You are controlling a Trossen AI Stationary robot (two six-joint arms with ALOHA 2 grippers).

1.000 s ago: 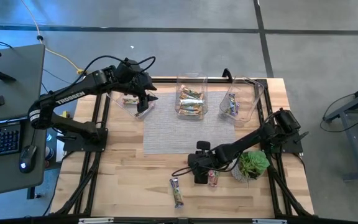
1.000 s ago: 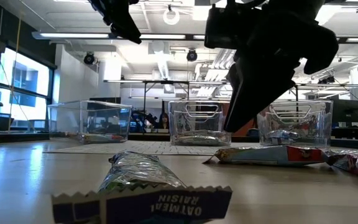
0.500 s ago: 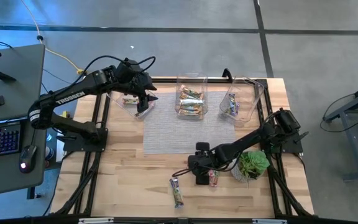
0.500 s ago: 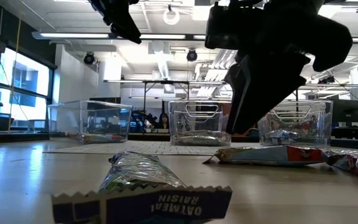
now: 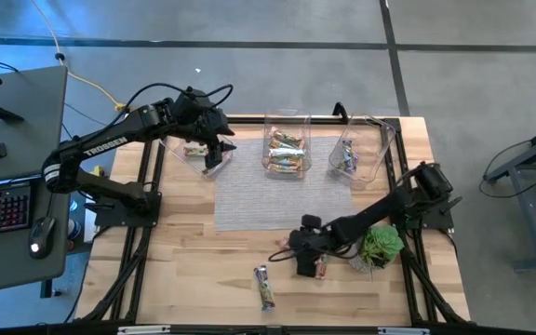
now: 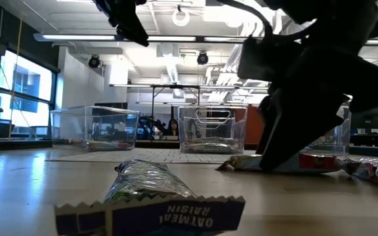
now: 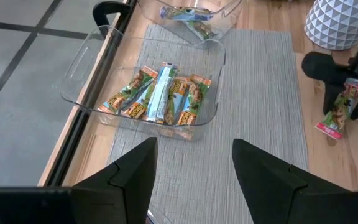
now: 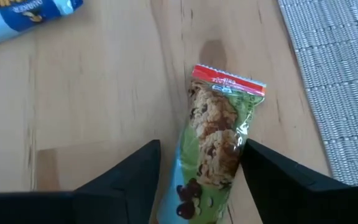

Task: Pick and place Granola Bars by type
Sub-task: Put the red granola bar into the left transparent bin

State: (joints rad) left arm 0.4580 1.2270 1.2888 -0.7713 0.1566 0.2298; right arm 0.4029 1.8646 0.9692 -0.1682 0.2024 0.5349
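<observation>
A granola bar in a green wrapper with a red end (image 8: pixel 219 124) lies flat on the wooden table (image 5: pixel 194 270). My right gripper (image 8: pixel 201 148) is low over it, open, one finger on each side of the bar's near half; I see no touch. In the high view this gripper (image 5: pixel 307 261) is over the bar (image 5: pixel 320 268). A blue-and-silver bar (image 5: pixel 265 287) lies nearer the near edge. My left gripper (image 5: pixel 214 151) hovers open over the left clear bin (image 5: pixel 186 149), which holds more than one bar.
Three clear bins stand along the far side at a grey mat (image 5: pixel 268 200): the middle bin (image 5: pixel 287 149) holds several orange-green bars, the right bin (image 5: pixel 356 154) purple ones. A potted plant (image 5: pixel 378 247) stands close to my right arm. Another bar (image 6: pixel 376 170) lies at the low view's right.
My right gripper has come down toward the green-wrapped bar on the table and shifted slightly toward the table's right edge; in the low view it drops from well above the table to just over it. The bars have stayed in place.
</observation>
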